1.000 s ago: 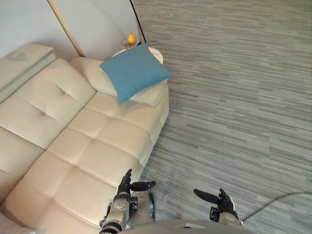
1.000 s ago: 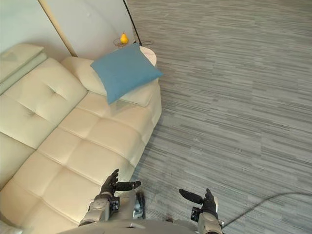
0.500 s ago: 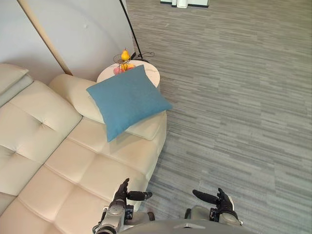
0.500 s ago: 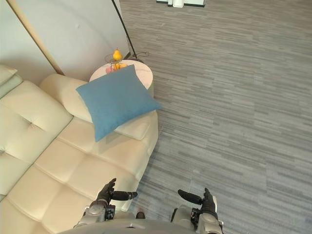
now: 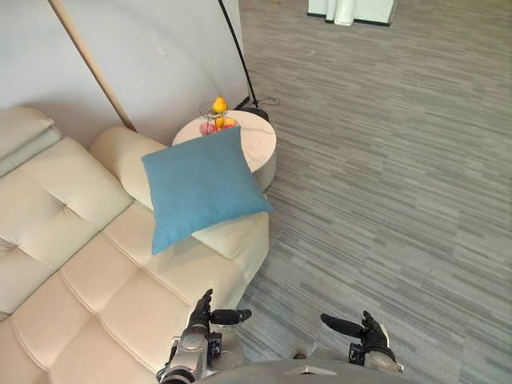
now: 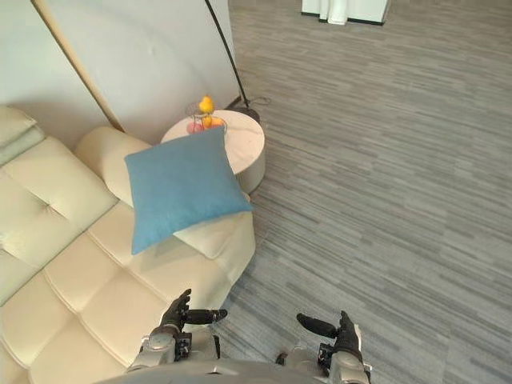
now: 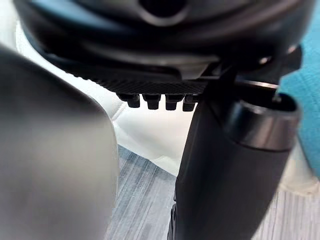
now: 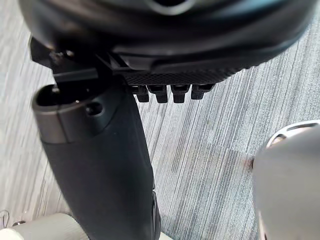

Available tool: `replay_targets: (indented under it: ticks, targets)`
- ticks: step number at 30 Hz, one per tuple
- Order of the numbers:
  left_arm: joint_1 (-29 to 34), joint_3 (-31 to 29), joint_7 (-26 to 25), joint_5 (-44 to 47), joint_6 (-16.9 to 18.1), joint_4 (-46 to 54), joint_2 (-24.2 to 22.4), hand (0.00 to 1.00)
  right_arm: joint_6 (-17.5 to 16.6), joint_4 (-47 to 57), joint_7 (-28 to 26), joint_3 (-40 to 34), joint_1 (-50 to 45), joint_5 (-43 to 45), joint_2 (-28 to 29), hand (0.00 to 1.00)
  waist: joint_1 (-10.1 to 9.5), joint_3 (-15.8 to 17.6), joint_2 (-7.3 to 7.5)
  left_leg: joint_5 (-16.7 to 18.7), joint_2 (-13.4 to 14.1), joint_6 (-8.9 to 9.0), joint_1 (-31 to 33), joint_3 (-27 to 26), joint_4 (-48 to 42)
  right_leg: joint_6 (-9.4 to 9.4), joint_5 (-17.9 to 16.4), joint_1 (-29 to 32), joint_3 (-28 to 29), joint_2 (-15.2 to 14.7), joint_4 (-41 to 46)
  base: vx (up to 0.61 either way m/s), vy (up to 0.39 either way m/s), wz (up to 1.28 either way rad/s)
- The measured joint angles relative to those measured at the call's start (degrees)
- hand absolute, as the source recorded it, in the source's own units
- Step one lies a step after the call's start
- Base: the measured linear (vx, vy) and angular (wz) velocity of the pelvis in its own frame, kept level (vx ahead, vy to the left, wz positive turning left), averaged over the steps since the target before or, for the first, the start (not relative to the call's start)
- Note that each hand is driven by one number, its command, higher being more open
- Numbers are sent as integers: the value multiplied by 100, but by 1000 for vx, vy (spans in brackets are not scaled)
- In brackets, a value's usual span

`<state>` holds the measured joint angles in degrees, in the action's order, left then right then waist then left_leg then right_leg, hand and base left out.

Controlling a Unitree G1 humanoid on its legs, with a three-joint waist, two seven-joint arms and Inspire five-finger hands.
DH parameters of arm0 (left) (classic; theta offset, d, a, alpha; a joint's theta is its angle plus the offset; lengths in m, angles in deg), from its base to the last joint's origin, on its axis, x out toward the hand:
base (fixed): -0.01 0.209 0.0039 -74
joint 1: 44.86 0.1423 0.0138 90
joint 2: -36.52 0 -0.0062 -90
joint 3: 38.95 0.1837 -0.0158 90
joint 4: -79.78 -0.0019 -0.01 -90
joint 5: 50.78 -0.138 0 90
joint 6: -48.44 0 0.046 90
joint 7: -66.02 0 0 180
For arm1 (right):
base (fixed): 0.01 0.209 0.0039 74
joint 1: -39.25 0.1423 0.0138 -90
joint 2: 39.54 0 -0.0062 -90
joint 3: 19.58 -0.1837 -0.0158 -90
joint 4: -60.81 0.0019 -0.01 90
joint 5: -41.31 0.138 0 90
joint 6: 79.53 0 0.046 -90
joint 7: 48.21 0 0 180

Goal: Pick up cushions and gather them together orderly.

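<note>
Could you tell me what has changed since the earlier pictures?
The head camera has shifted, so the side table shows more fully; the things have not moved. Nothing was taken hold of or let go. The blue cushion still rests on the sofa, and the left hand and right hand stay open, empty.

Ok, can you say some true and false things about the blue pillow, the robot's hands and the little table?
The blue cushion leans on the armrest of the cream sofa. True.
The left hand holds the cushion. False: it is open and empty, low by the sofa's front edge.
A yellow fruit sits on the round table. True.
The right hand is above the sofa. False: it is open over the grey floor.
</note>
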<state>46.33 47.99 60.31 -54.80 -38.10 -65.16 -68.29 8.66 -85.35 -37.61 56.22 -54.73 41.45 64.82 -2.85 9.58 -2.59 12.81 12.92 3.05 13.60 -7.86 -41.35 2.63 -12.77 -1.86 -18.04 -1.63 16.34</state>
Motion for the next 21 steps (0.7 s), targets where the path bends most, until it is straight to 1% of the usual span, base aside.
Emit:
replay_targets:
  ticks: [1, 2, 3, 4, 5, 6, 7, 8, 9, 10, 11, 12, 13, 14, 15, 16, 17, 18, 19, 20, 21]
  targets:
    - [-28, 24, 3, 0, 12, 1, 7, 100, 1, 3, 3, -25, -31, 0, 14, 100, 2, 8, 24, -26, -149, -6, 16, -191, 732, -50, -3, -84, -176, -68, -119, 210, 6, 66]
    - [-42, 40, 2, -1, 14, 1, 4, 100, 1, 4, 4, -33, -50, 2, 15, 100, 3, 10, 28, -73, -213, -15, 16, -328, 1122, -78, -2, -118, -260, -92, -184, 195, 48, 83]
    - [-68, 61, 9, -2, 14, -3, 0, 100, 18, 12, 9, -57, -64, 19, 20, 100, 0, 16, 41, -375, -347, -70, -11, -678, 1894, -150, -19, -151, -425, -166, -244, 180, 89, 72]
    - [-83, 60, 14, -3, 11, -12, -4, 100, 27, 15, 14, -56, -65, 19, 23, 100, -7, 25, 54, -677, -438, -117, -37, -923, 2325, -211, -38, -196, -534, -227, -251, 255, 134, 70]
    - [-99, 50, 11, -2, 8, -37, 0, 100, 43, 16, 20, -57, -73, 25, 47, 100, -22, 37, 86, -997, -498, -150, -145, -1081, 2568, -262, -58, -273, -581, -295, -261, 323, 171, 59]
    - [-94, 64, 4, -1, 6, -62, 25, 100, 42, 0, 22, -74, -69, 29, 67, 100, -21, 12, 156, -1337, -663, -279, -352, -1223, 2876, -383, -68, -416, -567, -413, -341, 285, 154, 43]
    - [-91, 69, 5, -2, 11, -60, 28, 100, 43, -3, 22, -80, -69, 33, 81, 100, -24, 5, 172, -1341, -716, -287, -382, -1228, 2942, -425, -43, -450, -558, -440, -383, 330, 191, 40]
    - [-81, 98, 5, -1, 19, -75, 90, 100, 35, -58, 4, -52, -2, 31, 130, 100, -25, -12, 247, -1322, -835, -343, -459, -1206, 3027, -539, 30, -511, -508, -495, -492, 268, 165, 29]
    - [-82, 213, 15, 0, 18, -147, 208, 100, 45, -112, -18, -38, 52, 26, 187, 100, -26, -73, 341, -1214, -927, -451, -436, -1179, 2954, -590, 58, -558, -429, -569, -536, 256, 163, 31]
    - [-77, 215, 42, 0, 14, -183, 241, 100, 40, -112, -28, -38, 61, 8, 208, 100, -30, -86, 363, -1142, -959, -464, -443, -1176, 2896, -605, 66, -597, -414, -605, -514, 173, 127, 30]
    - [-71, 216, 70, 0, 14, -273, 274, 100, 34, -129, -45, -40, 62, -1, 210, 100, -29, -122, 367, -978, -1003, -497, -471, -1153, 2779, -617, 66, -633, -396, -664, -361, 161, 128, 21]
    - [-44, 215, 80, 1, 4, -286, 278, 100, 32, -160, -47, -41, 66, -4, 197, 100, -30, -139, 350, -893, -1018, -518, -500, -1127, 2733, -634, 56, -615, -386, -701, -178, 184, 161, 31]
    - [-1, 217, 93, 7, 0, -288, 285, 100, 37, -225, -65, -51, 65, -9, 152, 100, -31, -156, 325, -760, -1104, -559, -637, -989, 2736, -727, 0, -394, -349, -889, 705, 205, 204, 46]
    - [13, 233, 108, 8, -3, -292, 299, 100, 39, -230, -63, -79, 27, -11, 120, 100, -26, -159, 351, -696, -1238, -614, -817, -829, 2791, -841, 71, -44, -220, -1157, 1823, 210, 187, 61]
    - [19, 259, 107, 6, -7, -298, 318, 100, 36, -213, -77, -120, -23, 14, 130, 100, -6, -163, 372, -669, -1299, -627, -894, -724, 2807, -959, 83, 123, -109, -1276, 2304, 216, 128, 87]
    - [34, 289, 99, 8, -21, -330, 353, 100, 31, -206, -78, -261, -63, 7, 136, 100, 36, -185, 403, -578, -1400, -651, -1022, -509, 2789, -974, -15, 419, 190, -1334, 3029, 189, 13, 98]
    - [48, 279, 95, 9, -34, -336, 363, 100, 26, -199, -79, -253, -84, 3, 124, 100, 21, -208, 437, -536, -1456, -670, -1161, -316, 2796, -954, -149, 630, 433, -1287, 3317, 183, -14, 87]
    - [52, 279, 92, 9, -33, -334, 364, 100, 26, -197, -79, -250, -88, 1, 124, 100, 18, -212, 442, -528, -1463, -670, -1187, -264, 2796, -945, -185, 682, 493, -1255, 3339, 159, -49, 90]
    - [70, 271, 72, 9, -32, -321, 360, 100, 10, -154, -80, -235, -94, 1, 135, 100, 19, -215, 437, -515, -1467, -666, -1289, -21, 2816, -856, -334, 895, 774, -1037, 3181, 127, -80, 87]
    - [63, 269, 64, 8, -32, -312, 344, 100, -20, -72, -82, -214, -126, 5, 150, 100, 27, -221, 419, -511, -1466, -659, -1311, 187, 2818, -796, -394, 1018, 1008, -872, 2896, 170, -172, 142]
    - [67, 250, 50, 8, -31, -263, 322, 100, -80, -35, -82, -204, -140, 11, 161, 100, 35, -221, 404, -498, -1453, -593, -1293, 525, 2808, -757, -421, 1152, 1635, -535, 2170, 157, -237, 139]
